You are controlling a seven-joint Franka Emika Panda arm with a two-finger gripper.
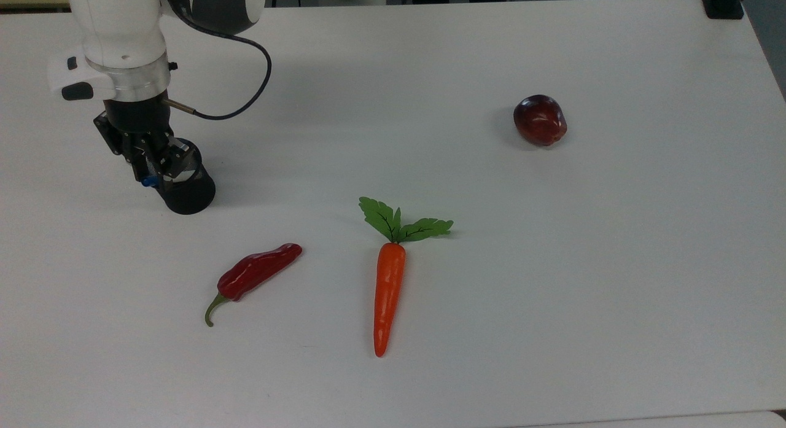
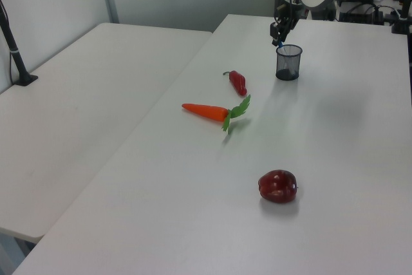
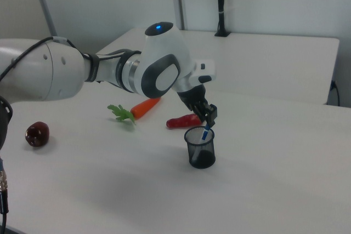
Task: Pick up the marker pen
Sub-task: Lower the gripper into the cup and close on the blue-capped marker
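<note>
A: One marker pen (image 3: 205,132), slim, its blue cap poking up over the rim of the black mesh cup (image 3: 200,147) it stands in. The cup sits at about nine o'clock on the table (image 1: 552,293) in the top view.

B: And the gripper (image 3: 209,114)?

A: Right down at the cap, fingers either side. The jaws are part closed around it, but whether they actually pinch the pen I cannot tell.

B: So how far along?

A: I'd judge the reach is done; the lift out of the cup is left, and perhaps the grip too. The pen is not yet out.

B: Anything else about?

A: A glossy red chilli (image 1: 255,274) at seven o'clock, a smooth tapered orange carrot (image 1: 388,293) with flat green leaves at six, and a round, shiny dark red apple (image 1: 540,120) at two, well apart.
</note>
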